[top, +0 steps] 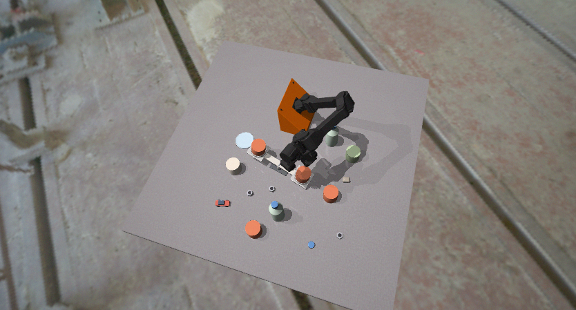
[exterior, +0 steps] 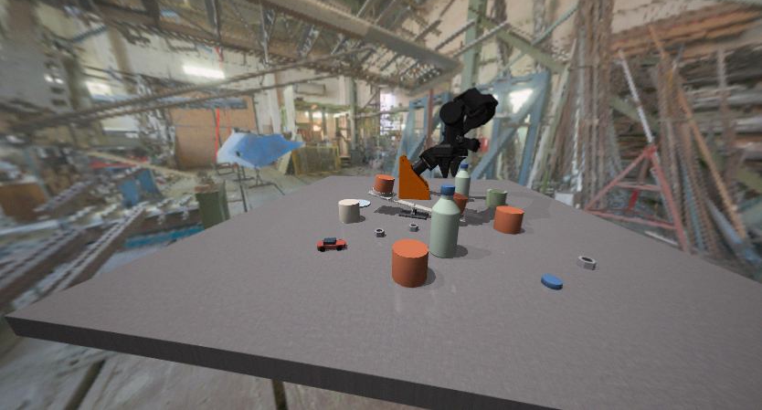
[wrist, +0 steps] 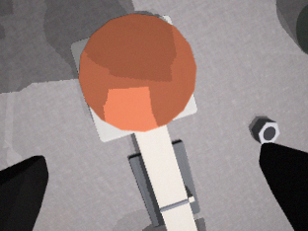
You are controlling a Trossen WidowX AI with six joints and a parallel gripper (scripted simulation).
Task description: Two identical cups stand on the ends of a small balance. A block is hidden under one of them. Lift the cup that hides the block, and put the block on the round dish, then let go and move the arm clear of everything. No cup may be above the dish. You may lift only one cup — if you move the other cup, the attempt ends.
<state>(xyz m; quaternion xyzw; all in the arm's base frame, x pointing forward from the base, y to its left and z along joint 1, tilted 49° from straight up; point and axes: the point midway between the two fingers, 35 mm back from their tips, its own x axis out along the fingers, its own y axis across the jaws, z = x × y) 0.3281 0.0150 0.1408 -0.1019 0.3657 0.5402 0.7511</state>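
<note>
The balance (top: 273,159) (exterior: 403,202) (wrist: 165,173) is tilted. One orange cup (top: 258,147) (exterior: 384,183) stands on its raised end, beside the pale blue round dish (top: 242,139) (exterior: 365,204). The other orange cup (top: 302,174) (exterior: 460,202) (wrist: 138,74) stands on its lowered end, partly behind a bottle in the exterior view. No block shows under either cup. My gripper (top: 299,165) (exterior: 449,173) (wrist: 156,162) is open and empty, above the balance near the lowered cup. In the wrist view this cup lies ahead of the fingertips, not between them.
Two more orange cylinders (top: 330,193) (top: 253,229) stand on the table, with a near bottle (top: 276,212), a far bottle (top: 331,136), a green cup (top: 353,152) and a cream cylinder (top: 233,165). A red toy car (top: 222,203), nuts and a blue disc (top: 311,244) lie around.
</note>
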